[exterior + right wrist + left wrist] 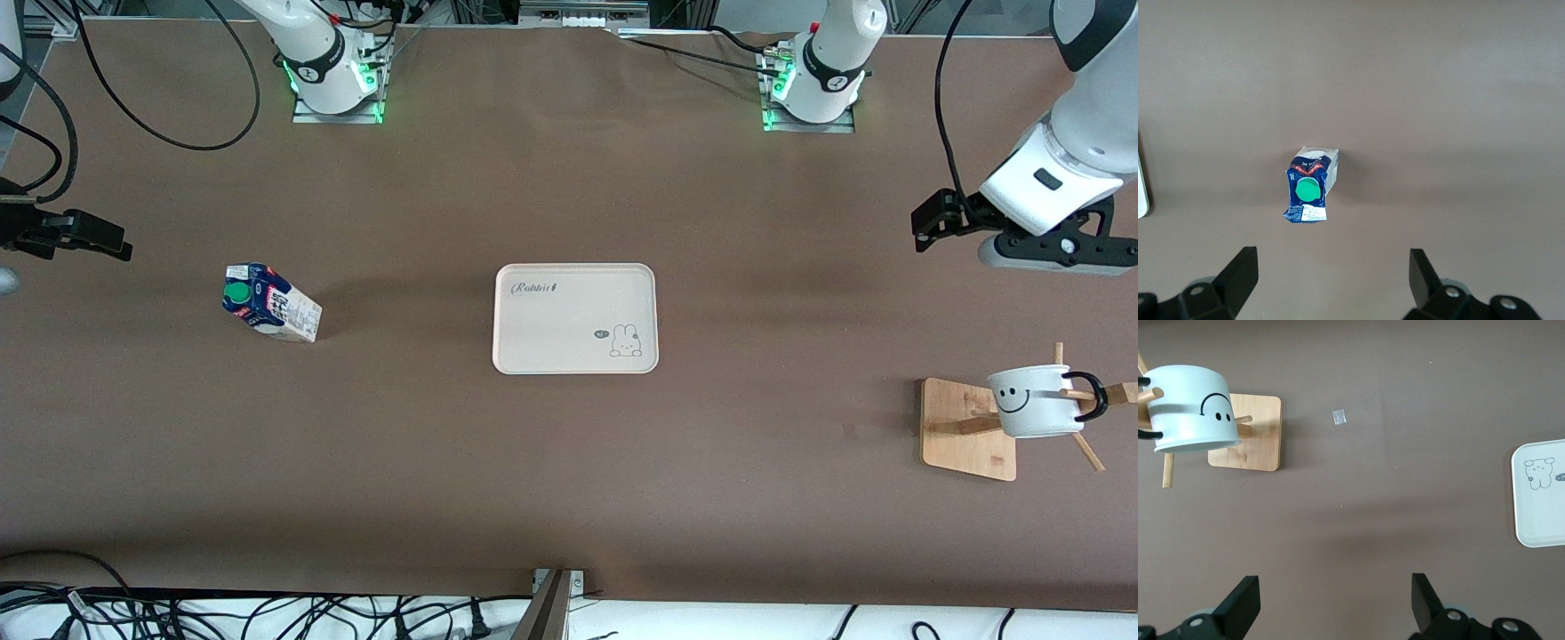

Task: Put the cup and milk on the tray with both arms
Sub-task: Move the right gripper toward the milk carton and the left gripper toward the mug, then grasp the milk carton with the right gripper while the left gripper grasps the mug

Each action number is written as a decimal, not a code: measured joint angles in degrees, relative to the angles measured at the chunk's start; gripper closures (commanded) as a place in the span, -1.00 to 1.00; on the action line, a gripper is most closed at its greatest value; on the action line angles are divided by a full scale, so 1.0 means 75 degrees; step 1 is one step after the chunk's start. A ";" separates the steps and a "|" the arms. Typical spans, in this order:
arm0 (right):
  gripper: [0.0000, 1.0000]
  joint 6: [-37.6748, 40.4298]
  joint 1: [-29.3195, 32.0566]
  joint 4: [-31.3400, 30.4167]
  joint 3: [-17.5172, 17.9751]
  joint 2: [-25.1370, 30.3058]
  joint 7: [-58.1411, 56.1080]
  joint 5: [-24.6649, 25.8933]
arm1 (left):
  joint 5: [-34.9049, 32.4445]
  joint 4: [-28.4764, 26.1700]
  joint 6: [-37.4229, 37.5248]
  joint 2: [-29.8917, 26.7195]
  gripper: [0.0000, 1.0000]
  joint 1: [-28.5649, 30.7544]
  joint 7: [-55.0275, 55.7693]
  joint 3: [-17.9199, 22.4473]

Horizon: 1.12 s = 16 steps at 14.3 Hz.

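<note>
milk carton (271, 304): dark-blue/white, green cap, upright toward right arm's end | smiley cup (1036, 402): white, hung on wooden stand (967, 429) | Rabbit tray (575, 318): beige, mid-tabletop (569, 498) | left claw (1335, 603): wide | right claw (1331, 280): wide over milk carton

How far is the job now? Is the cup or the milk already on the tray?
Nothing is done yet: the tray holds nothing. The milk stands on the table toward the right arm's end, and the cup hangs on the wooden stand. Nothing is in hand: the left gripper and right gripper are open. Both pickups and placements remain.
</note>
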State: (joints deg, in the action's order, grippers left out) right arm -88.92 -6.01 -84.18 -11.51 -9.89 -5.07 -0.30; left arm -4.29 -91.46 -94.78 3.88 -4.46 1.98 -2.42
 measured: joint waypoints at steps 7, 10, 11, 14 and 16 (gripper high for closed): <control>-1.00 0.0230 -0.0003 -0.0059 0.0000 -0.0124 0.0000 -0.0005 | -0.0005 0.0439 0.0063 0.0692 -1.00 0.0018 0.0000 0.0045; -1.00 0.0210 -0.0089 -0.0092 0.0038 -0.0461 0.0000 -0.0037 | 0.0085 0.0440 0.0067 0.0820 -1.00 0.0257 0.0097 0.0075; -1.00 0.0170 -0.0153 -0.0097 0.0042 -0.0604 0.0004 -0.0044 | 0.0175 0.0436 0.0055 0.0852 -1.00 0.0370 0.0230 0.0078; -1.00 -0.0035 -0.0240 -0.0128 0.0049 -0.1011 0.0013 -0.0306 | 0.0207 0.0246 -0.0476 0.0801 -1.00 0.0449 0.0898 0.0071; -1.00 -0.0105 -0.0239 -0.0140 0.0048 -0.1277 0.0013 -0.0424 | 0.0198 -0.0400 -0.1362 0.0528 -1.00 0.0478 0.1445 0.0067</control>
State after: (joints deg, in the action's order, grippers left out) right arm -89.70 -7.80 -85.23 -11.15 -19.46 -4.97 -3.48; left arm -2.81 -94.46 -105.00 7.85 -0.88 12.81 -1.91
